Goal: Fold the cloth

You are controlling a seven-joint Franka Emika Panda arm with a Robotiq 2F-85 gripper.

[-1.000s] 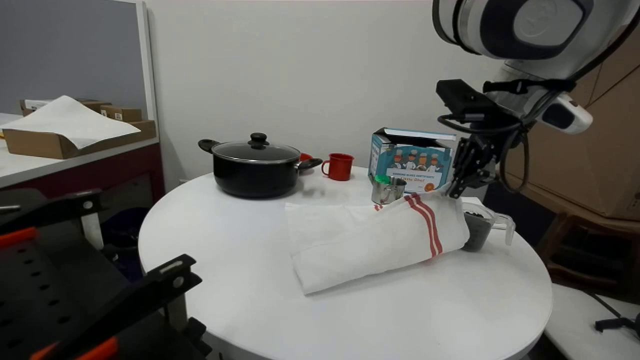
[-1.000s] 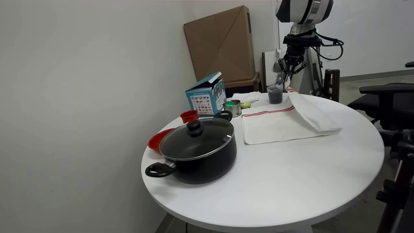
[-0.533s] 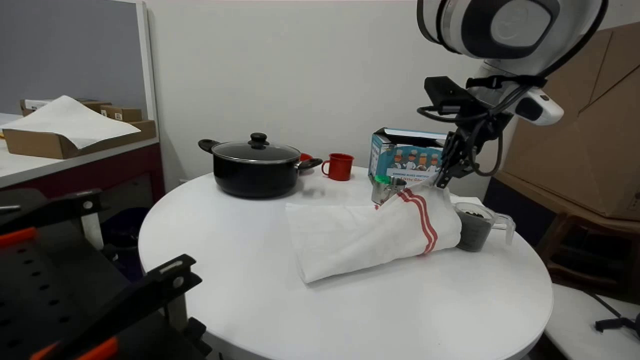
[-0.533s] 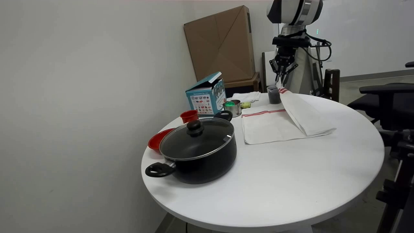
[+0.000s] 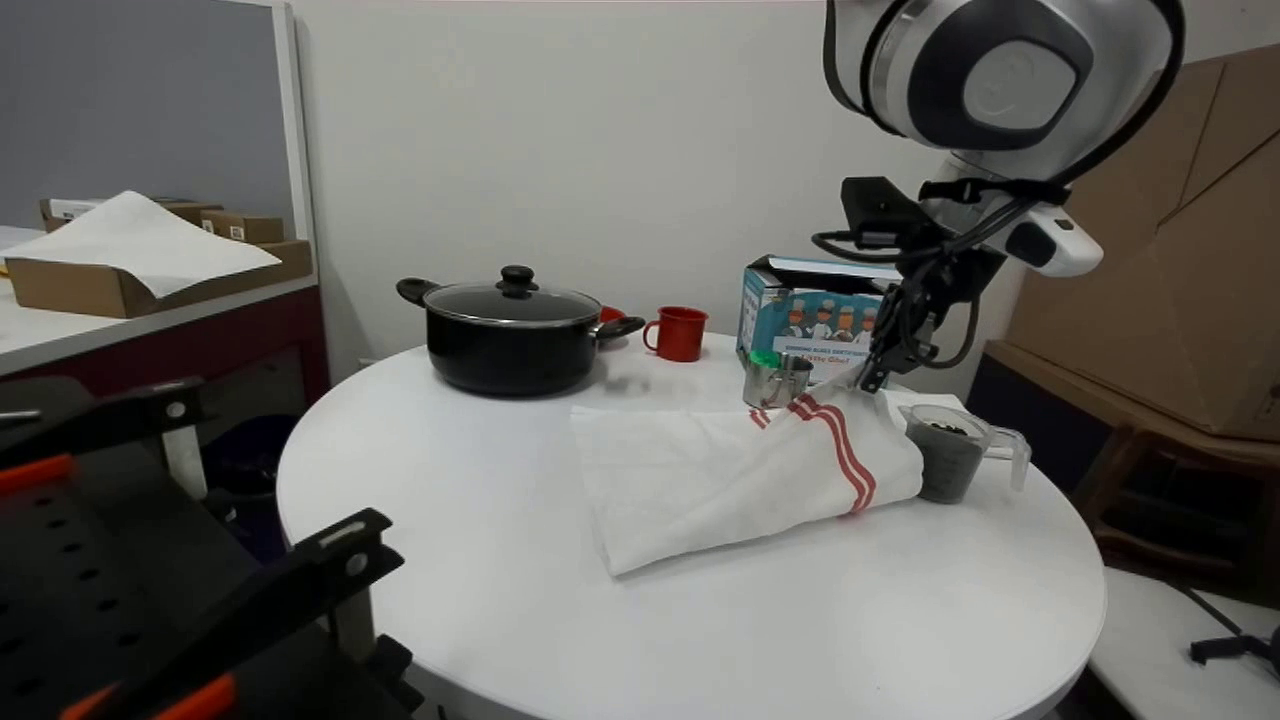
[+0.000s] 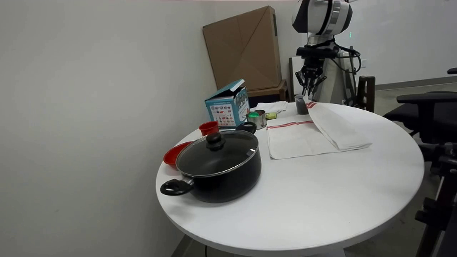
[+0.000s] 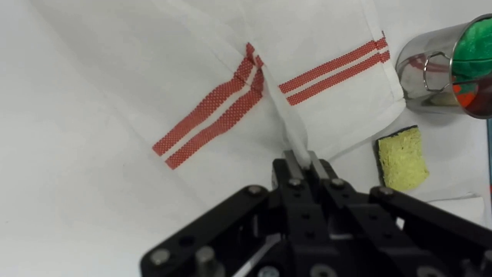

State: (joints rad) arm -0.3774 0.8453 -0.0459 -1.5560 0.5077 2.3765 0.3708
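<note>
The cloth [image 5: 720, 500] is a white towel with red stripes on the table. One part lies flat, and a flap is folded back over it. This shows in an exterior view [image 6: 291, 142]. My gripper [image 5: 870, 380] is shut on a corner of the flap, a little above the table at the striped end. In the wrist view the gripper [image 7: 303, 159] pinches a narrow white ridge of the cloth [image 7: 334, 127] between its fingertips. The red stripes of the raised flap and of the layer beneath both show there. The part under the flap is hidden.
A metal cup [image 7: 421, 75] with green in it stands beside the cloth's edge, near a yellow sponge [image 7: 403, 159]. A clear jug [image 5: 950, 455] with dark contents touches or nearly touches the flap. A blue box [image 5: 820, 325], red mug [image 5: 682, 333] and black pot [image 5: 510, 345] stand behind.
My gripper has carried the cloth's corner towards the metal cup and box, then dropped lower in the last half second. The flap has shifted with it, uncovering more of the jug.
</note>
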